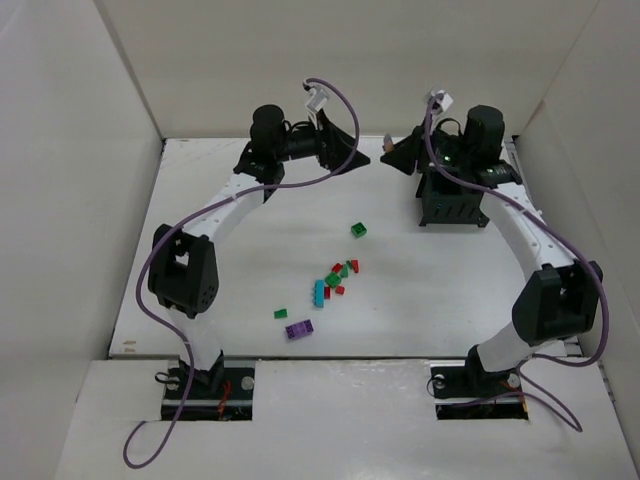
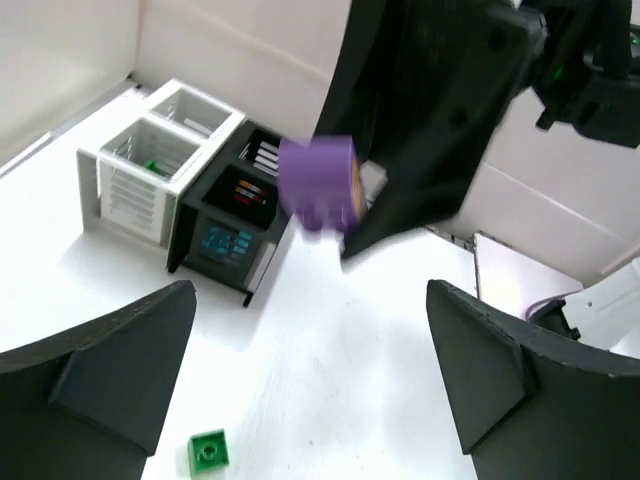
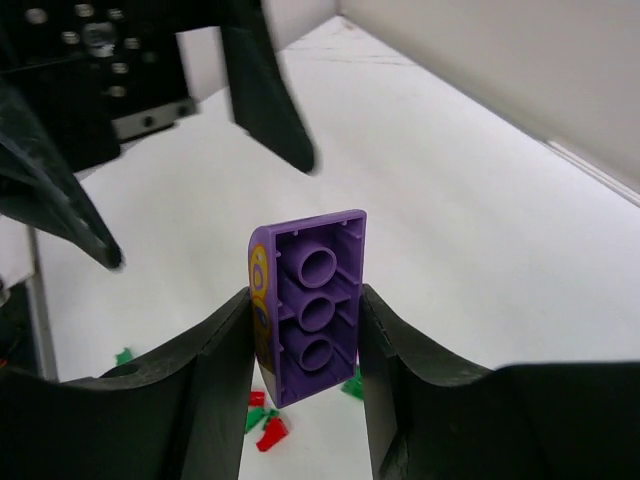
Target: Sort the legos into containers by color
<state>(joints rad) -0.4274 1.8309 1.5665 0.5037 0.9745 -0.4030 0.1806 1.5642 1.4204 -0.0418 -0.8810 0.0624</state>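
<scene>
Legos (image 1: 335, 278) were mostly lying in a loose scatter on the middle of the white table (image 1: 230, 250): green, red, a teal one and a purple one, all well apart from the containers (image 2: 190, 190). One lone green brick (image 1: 358, 231) sat further back, nearer the bins than the rest.

Both arms were stretched out to the far side and met nose to nose up there. The right gripper (image 3: 304, 295) had a purple brick (image 3: 312, 320) pinched between its fingers, upright, with the hollow underside toward its wrist camera and some yellow print on one edge. Its jaws were closed partway, snug on both sides of the brick, which was up off the table.

The left gripper (image 2: 310, 290) faced it with jaws spread wide and nothing in them. From its wrist view the purple brick looked blurry, just ahead and not touching either finger.

The containers stood at the back right, two white bins joined to two black ones. Something green showed through the slats of a white bin, teal bits in the near black one, and reddish stuff in the other black one.
</scene>
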